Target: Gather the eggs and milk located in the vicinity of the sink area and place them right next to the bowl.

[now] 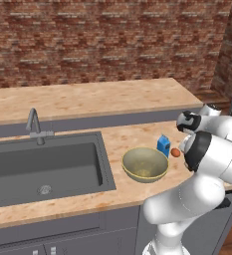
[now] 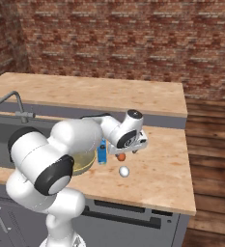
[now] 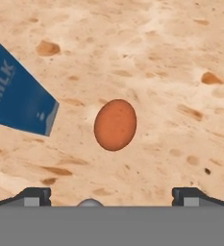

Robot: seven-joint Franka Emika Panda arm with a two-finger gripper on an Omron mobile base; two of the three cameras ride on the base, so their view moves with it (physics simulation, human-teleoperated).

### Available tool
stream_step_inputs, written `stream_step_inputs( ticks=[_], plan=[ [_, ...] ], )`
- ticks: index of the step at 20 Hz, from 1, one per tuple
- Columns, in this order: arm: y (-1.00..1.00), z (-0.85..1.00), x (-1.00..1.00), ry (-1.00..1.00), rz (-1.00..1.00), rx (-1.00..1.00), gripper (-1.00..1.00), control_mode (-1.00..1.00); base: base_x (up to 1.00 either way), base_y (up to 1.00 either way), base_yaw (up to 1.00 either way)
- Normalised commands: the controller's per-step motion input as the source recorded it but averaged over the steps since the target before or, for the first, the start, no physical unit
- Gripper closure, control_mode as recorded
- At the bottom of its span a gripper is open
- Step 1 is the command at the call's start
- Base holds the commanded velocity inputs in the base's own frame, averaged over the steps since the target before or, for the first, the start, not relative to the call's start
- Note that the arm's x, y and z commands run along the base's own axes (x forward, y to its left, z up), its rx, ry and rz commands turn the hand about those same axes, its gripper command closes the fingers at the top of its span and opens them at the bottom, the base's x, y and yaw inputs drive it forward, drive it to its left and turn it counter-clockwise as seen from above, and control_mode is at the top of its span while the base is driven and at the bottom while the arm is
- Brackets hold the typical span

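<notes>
In the hand view my gripper (image 3: 111, 196) stands open, looking straight down at an orange-brown egg (image 3: 115, 125) that lies on the wooden counter with nothing touching it. The blue milk carton (image 3: 18, 98) is just to its left. From the base views, the milk (image 1: 163, 145) and the brown egg (image 1: 175, 152) sit close to the right of the olive-yellow bowl (image 1: 145, 164). A white egg (image 2: 124, 171) lies on the counter a little nearer the front edge, beside the brown egg (image 2: 120, 157). My arm hides much of the bowl (image 2: 86, 161) in the right base view.
The dark sink (image 1: 43, 164) with its curved tap (image 1: 35, 124) lies left of the bowl. A raised wooden ledge (image 1: 97, 99) runs behind the counter below the brick wall. The counter ends at the right (image 2: 189, 188), with wooden floor beyond.
</notes>
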Motion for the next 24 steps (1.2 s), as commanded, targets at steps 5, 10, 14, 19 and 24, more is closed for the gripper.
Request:
stream_step_inputs(
  ticks=[5,10,14,19,24],
  plan=[
    [0.0,0.0,0.0,0.0,0.0,0.07,-1.0,-1.0,0.0,0.0,0.0],
    [0.0,0.0,0.0,0.03,0.0,0.08,-1.0,-1.0,0.0,0.0,0.0],
    [0.0,0.0,0.03,0.03,0.0,0.06,-1.0,-1.0,0.0,0.0,0.0],
    [0.0,0.0,0.17,0.03,0.0,0.05,-1.0,-1.0,0.0,0.0,0.0],
    [0.0,0.0,0.2,0.02,0.0,0.05,-1.0,-1.0,0.0,0.0,0.0]
  ],
)
